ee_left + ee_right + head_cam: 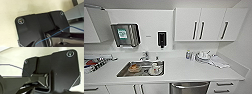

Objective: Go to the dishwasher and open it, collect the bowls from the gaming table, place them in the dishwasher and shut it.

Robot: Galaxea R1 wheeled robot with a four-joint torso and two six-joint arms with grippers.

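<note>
Neither wrist view lets me tell whether the grippers are apart or together, or whether they hold anything. From the head view, the dishwasher (189, 88) sits under the white counter (191, 71), just right of the sink (141, 69), its steel front shut and its bar handle across the top. The sink holds an orange dish (134, 67) and a white dish (154, 69). More dishes (202, 56) are stacked on the counter at the right, beside a cloth (219, 62)

A white worktop (184, 71) is carrying a steel sink (121, 73) (dishes sitting inside) at the near left, stacked plates (202, 58) and a folded cloth (219, 62) at the far right.
</note>
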